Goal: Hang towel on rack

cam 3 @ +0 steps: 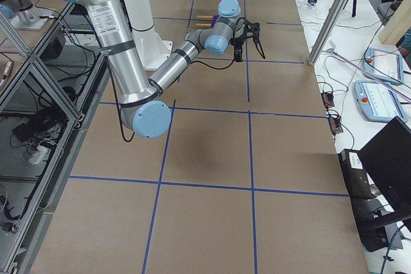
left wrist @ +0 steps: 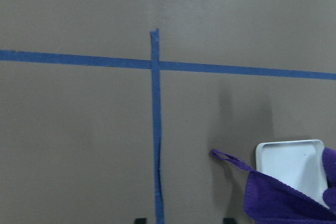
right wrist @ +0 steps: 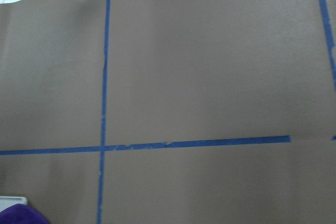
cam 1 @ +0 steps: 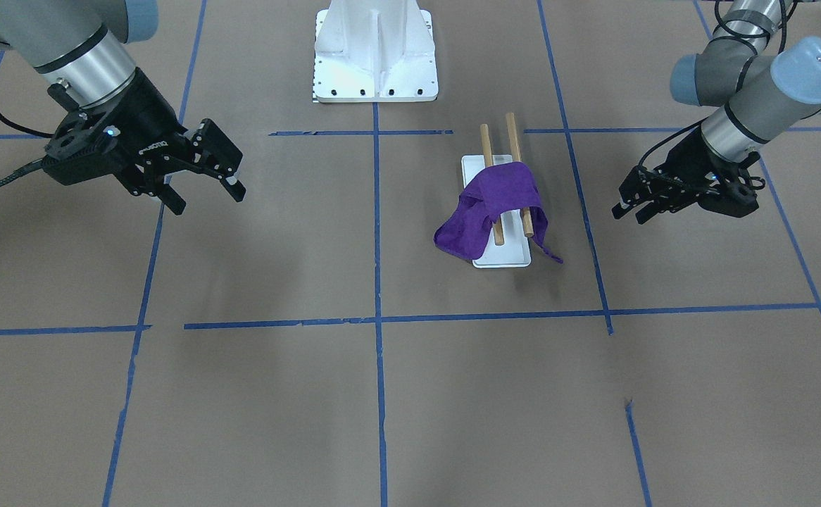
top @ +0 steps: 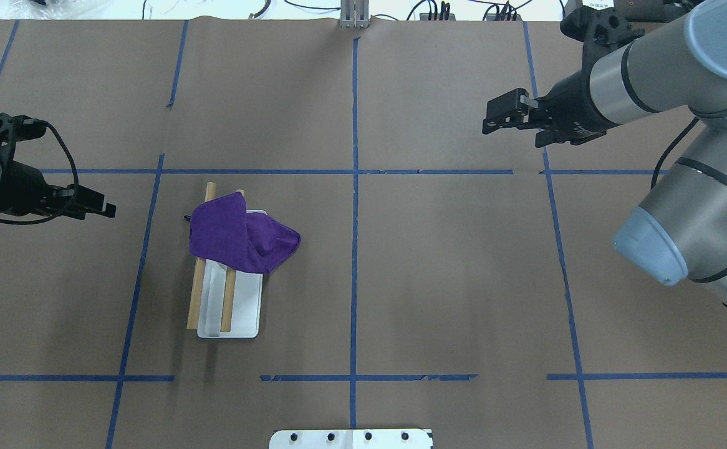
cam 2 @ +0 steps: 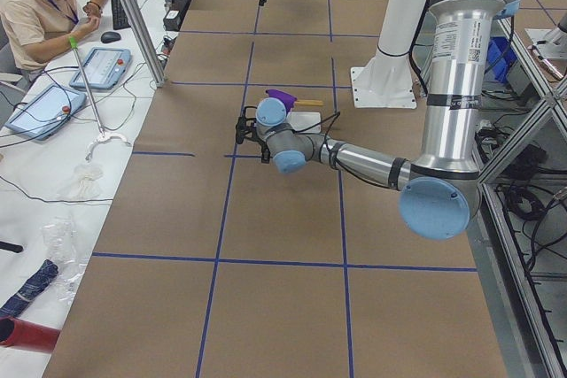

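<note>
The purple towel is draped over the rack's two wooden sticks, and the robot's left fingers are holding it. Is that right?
Not quite. The towel is draped over the two wooden sticks of the rack, but the left gripper is not holding it. Its fingers hang off to the side, apart from the towel. The overhead view shows this.

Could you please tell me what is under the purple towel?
The towel drapes over two wooden rails above a white base. The rails' covered stretch and base beneath it are hidden.
</note>
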